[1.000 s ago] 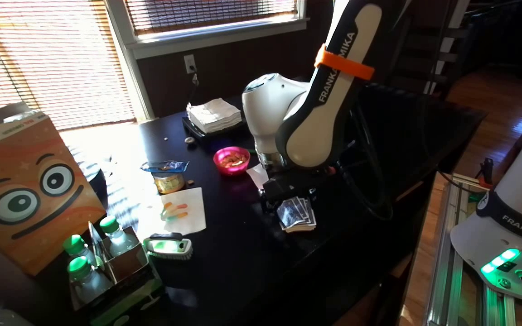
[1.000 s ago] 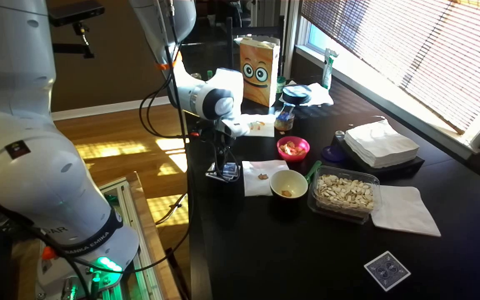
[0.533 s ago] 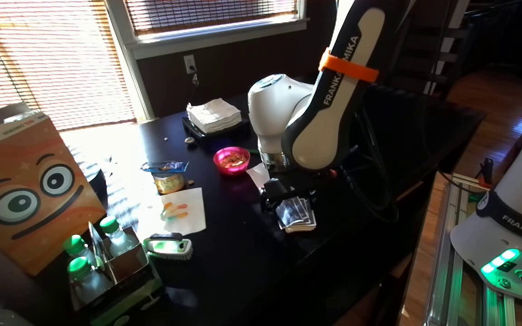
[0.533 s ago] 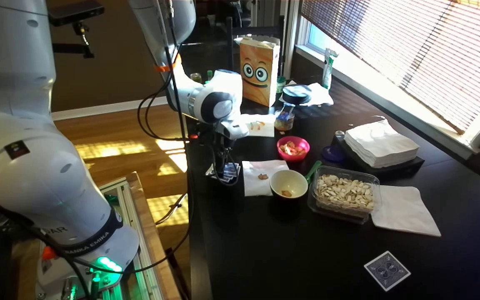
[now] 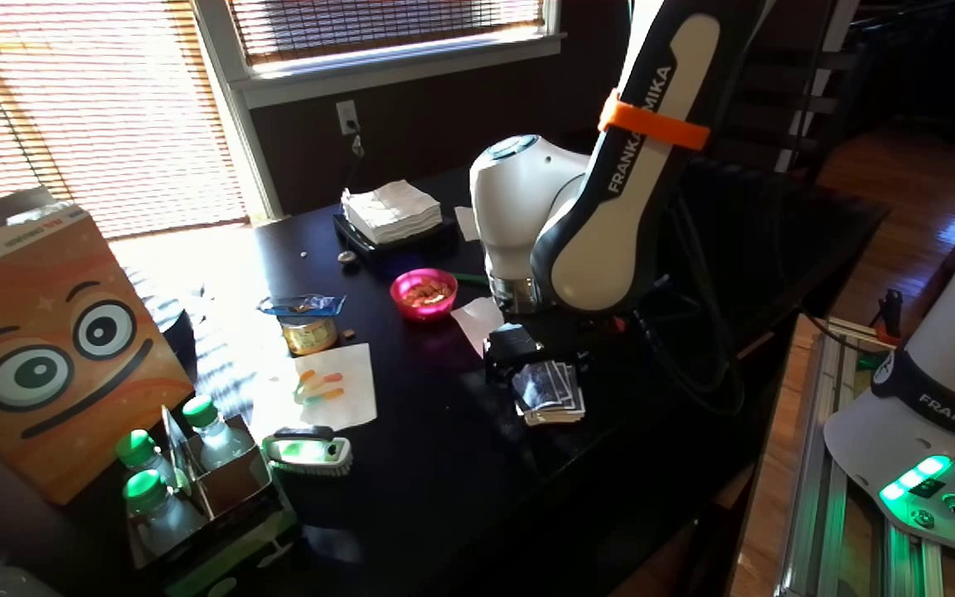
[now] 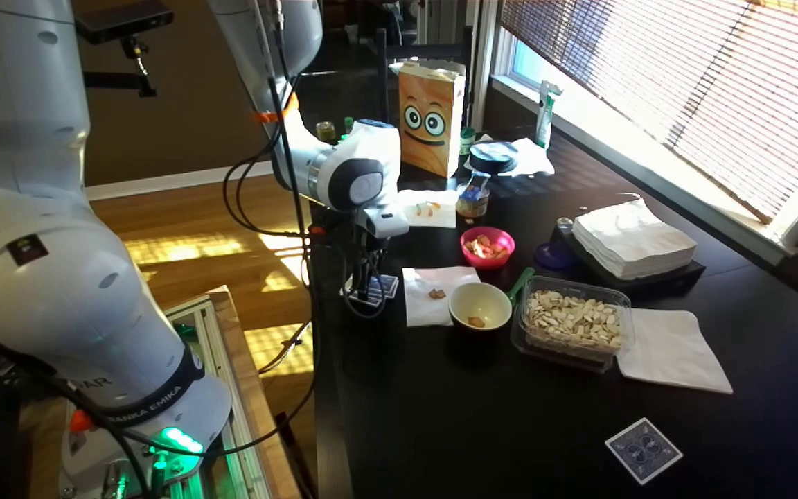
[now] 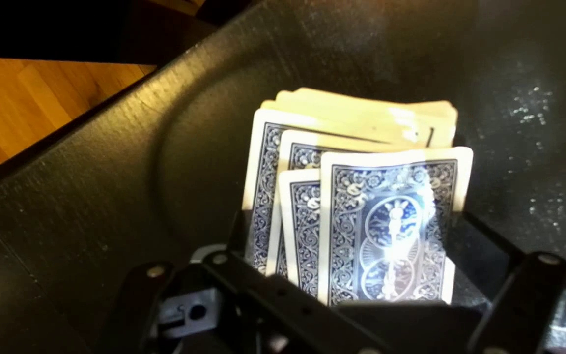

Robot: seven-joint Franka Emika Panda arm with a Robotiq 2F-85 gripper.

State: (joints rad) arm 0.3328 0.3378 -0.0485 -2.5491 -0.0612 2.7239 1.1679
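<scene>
1. Black gripper (image 7: 354, 228) hangs low over the desk (image 6: 496, 423), its two fingers standing apart, one at each side of a pile of playing cards (image 7: 361, 191); I cannot tell whether they press on its edges.
2. That pile lies near the edge of the desk, its upper cards out of line, blue patterned backs up, the topmost glaring in the light.
3. Just beside it, a white napkin (image 6: 423, 312) bears a brown morsel (image 6: 437, 294), and a small bowl (image 6: 472, 301) with a similar bit (image 6: 476, 321) inside hides one corner.
4. Farther along I see a pink bowl (image 6: 488, 263) of brown pieces (image 6: 485, 245) and a clear tub (image 6: 579, 355) of pale seeds (image 6: 571, 319).
5. Well apart from these lies a single card (image 6: 644, 450), patterned back up.
6. An orange box (image 5: 71, 348) with a cartoon face stands near green-capped bottles (image 5: 169, 522).
</scene>
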